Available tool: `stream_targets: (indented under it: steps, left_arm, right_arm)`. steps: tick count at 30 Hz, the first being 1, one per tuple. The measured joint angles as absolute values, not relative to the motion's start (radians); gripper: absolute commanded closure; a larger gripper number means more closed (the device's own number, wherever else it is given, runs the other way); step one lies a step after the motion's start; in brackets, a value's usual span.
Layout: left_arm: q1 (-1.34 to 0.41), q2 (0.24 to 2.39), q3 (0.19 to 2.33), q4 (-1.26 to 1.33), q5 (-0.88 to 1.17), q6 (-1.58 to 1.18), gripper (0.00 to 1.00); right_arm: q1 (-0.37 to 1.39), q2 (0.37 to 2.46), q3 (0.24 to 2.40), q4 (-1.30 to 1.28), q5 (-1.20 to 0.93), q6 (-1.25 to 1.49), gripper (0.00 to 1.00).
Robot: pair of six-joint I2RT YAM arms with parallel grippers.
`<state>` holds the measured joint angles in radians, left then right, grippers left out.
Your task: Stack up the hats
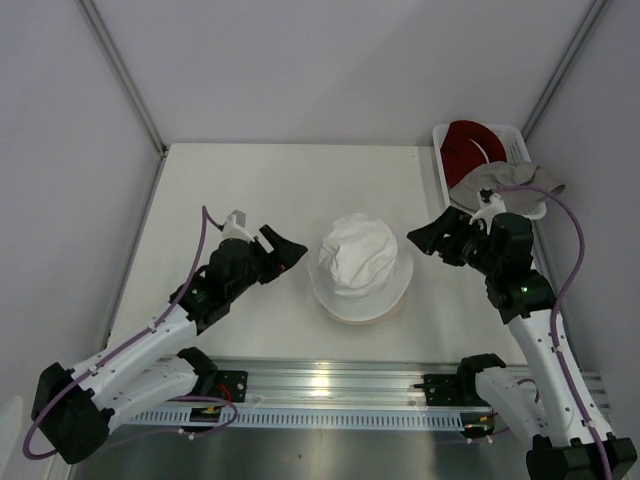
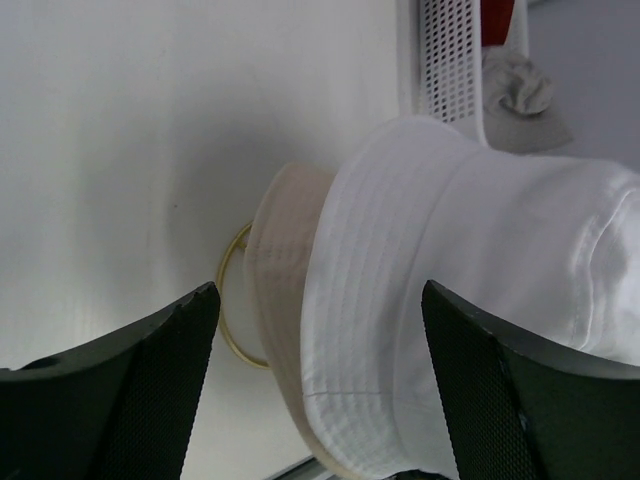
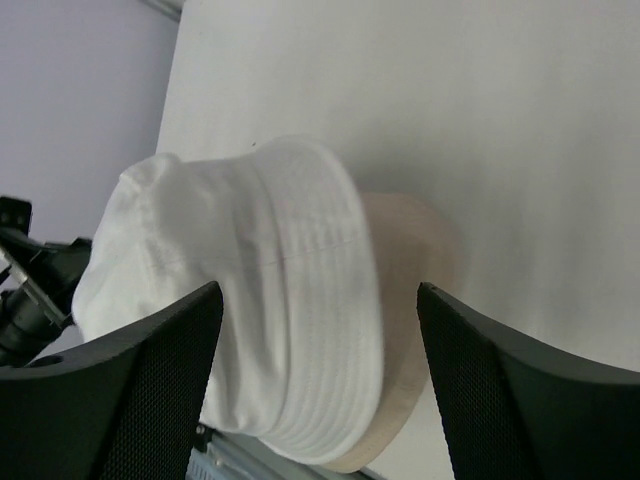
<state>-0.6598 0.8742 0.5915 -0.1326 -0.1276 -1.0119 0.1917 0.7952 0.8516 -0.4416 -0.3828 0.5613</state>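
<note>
Left gripper (image 1: 290,252) and right gripper (image 1: 418,240) flank the white hat (image 1: 360,262), both wide open and empty. Seated loosely over the beige hat (image 3: 410,260), it may slip off.

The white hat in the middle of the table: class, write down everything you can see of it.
The white hat is a soft fabric bucket hat with a crumpled crown and a floppy round brim ringed with stitching. It sits crown up at the middle of the table, stacked on a beige hat whose brim peeks out beneath. The left gripper and right gripper flank it, both open, neither touching it.
</note>
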Motion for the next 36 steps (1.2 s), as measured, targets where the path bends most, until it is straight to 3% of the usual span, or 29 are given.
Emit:
stream_targets:
  steps: [5, 15, 19, 24, 27, 30, 31, 33, 36]
  left_arm:
    - [-0.603, 0.927, 0.555, -0.053, -0.074, -1.130, 0.17]
    - [-0.582, 1.075, 0.531, 0.141, 0.085, -1.251, 0.22]
    - [-0.582, 1.135, 0.531, 0.216, 0.139, -1.294, 0.28]
    - [-0.582, 1.171, 0.531, 0.268, 0.173, -1.333, 0.29]
    - [-0.582, 1.171, 0.531, 0.279, 0.179, -1.337, 0.30]
    - [-0.582, 1.171, 0.531, 0.280, 0.179, -1.337, 0.30]
    - [-0.582, 1.171, 0.531, 0.279, 0.179, -1.336, 0.30]
    - [-0.582, 1.171, 0.531, 0.276, 0.179, -1.336, 0.31]
    - [-0.582, 1.167, 0.530, 0.271, 0.178, -1.336, 0.39]
  right_arm:
    - [0.108, 0.789, 0.783, -0.406, -0.371, 0.596, 0.22]
    - [0.105, 0.796, 0.619, -0.247, -0.453, 0.737, 0.28]
    - [0.112, 0.801, 0.614, -0.171, -0.466, 0.775, 0.38]
    - [0.139, 0.826, 0.584, -0.101, -0.472, 0.825, 0.43]
    - [0.160, 0.838, 0.574, -0.090, -0.469, 0.838, 0.51]
    - [0.169, 0.843, 0.569, -0.083, -0.468, 0.845, 0.71]
    - [0.169, 0.843, 0.564, -0.079, -0.468, 0.849, 0.86]
    - [0.169, 0.843, 0.557, -0.076, -0.468, 0.852, 1.00]
    - [0.169, 0.843, 0.550, -0.077, -0.464, 0.860, 1.00]
